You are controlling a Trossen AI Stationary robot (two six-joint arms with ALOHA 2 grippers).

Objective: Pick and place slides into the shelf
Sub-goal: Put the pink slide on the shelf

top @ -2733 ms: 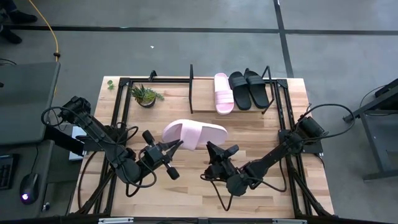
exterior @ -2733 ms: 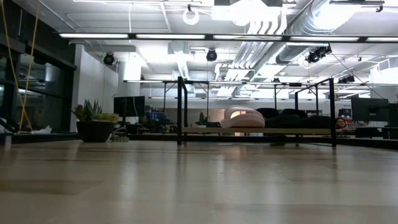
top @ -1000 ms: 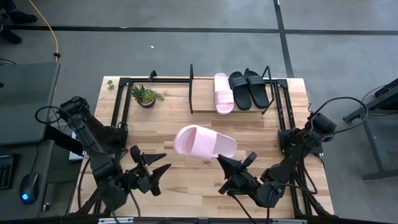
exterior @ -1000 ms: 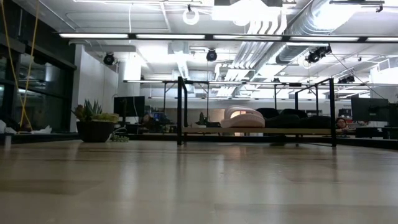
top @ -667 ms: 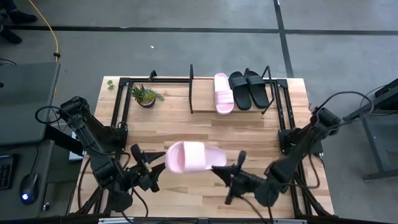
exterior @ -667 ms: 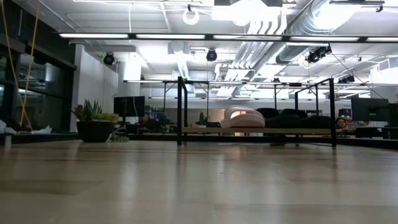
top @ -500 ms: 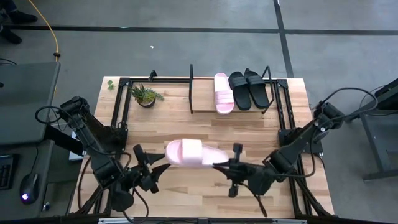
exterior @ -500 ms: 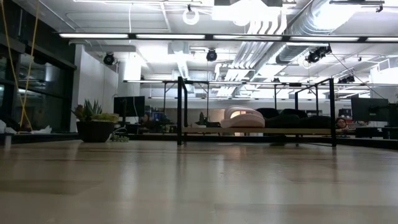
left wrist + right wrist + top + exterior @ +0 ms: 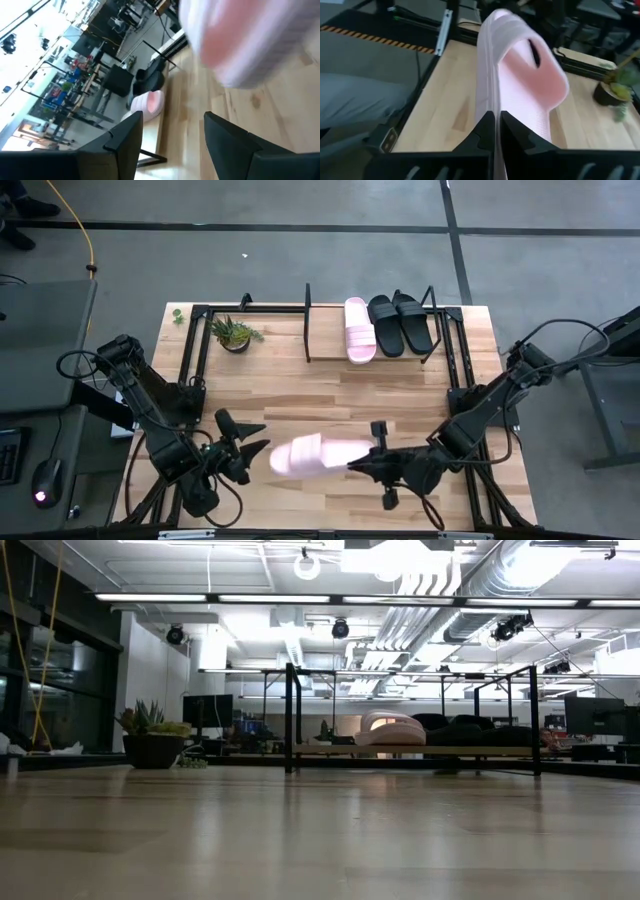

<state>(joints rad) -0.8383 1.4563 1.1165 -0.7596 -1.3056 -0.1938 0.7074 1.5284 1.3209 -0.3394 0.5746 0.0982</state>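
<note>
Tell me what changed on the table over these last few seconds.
The right gripper, shut on the pink slide, carried it from mid-table toward the near edge, the arm swinging round. The left gripper, open, pulled back from the slide and now waits beside it. On the shelf, the other pink slide and two black slides stayed put; so did the plant.

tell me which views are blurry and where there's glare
High view: the held pink slide is motion-smeared, the shelf sharp. Left wrist view: that slide is an unfocused blur. Right wrist view: slightly soft in the background only. Low view: ceiling lights glare, and the near tabletop is out of focus.
</note>
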